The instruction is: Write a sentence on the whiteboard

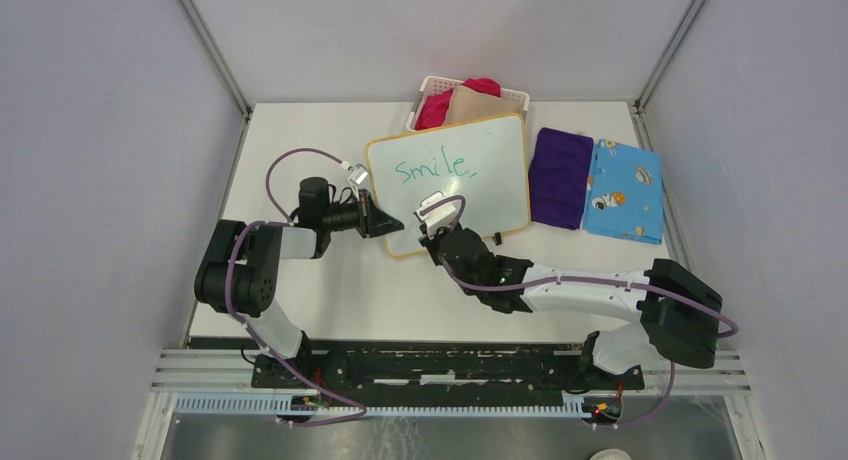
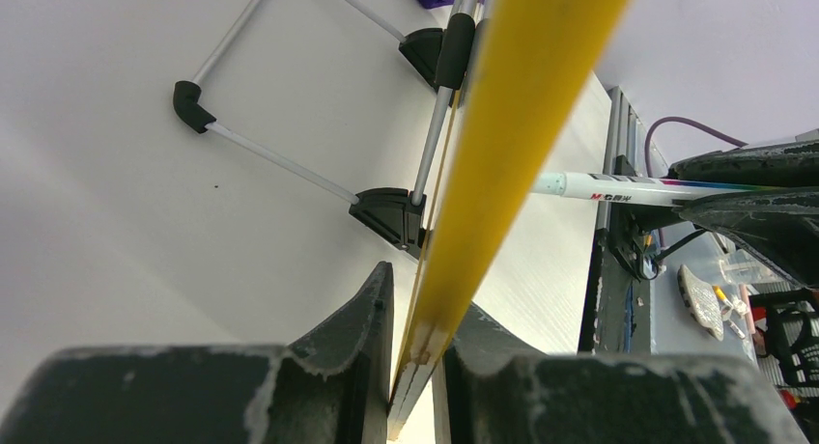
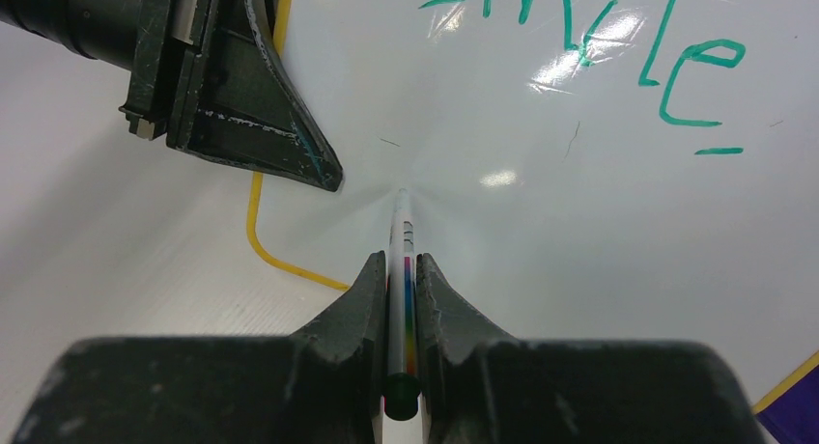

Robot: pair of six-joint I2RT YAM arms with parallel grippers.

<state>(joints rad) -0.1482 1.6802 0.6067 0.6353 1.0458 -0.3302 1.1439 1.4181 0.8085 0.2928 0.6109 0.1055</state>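
Whiteboard (image 1: 495, 195) is sitting propped mid-table, just in front of the white basket (image 1: 430, 88), with a purple cloth (image 1: 560, 175) and a blue patterned cloth (image 1: 625, 190) lying just to its right. We are reading only one green line of the sentence (image 1: 432, 166): "Smile,". Below it the board is showing bare.

Left gripper (image 2: 417, 352) is pinching the board's yellow frame at its lower left edge, steadying it. Right gripper (image 3: 402, 270) is clamping the marker (image 3: 401, 236), tip touching the board beneath the "S".

We are judging the task about half done, with the second line not yet begun.
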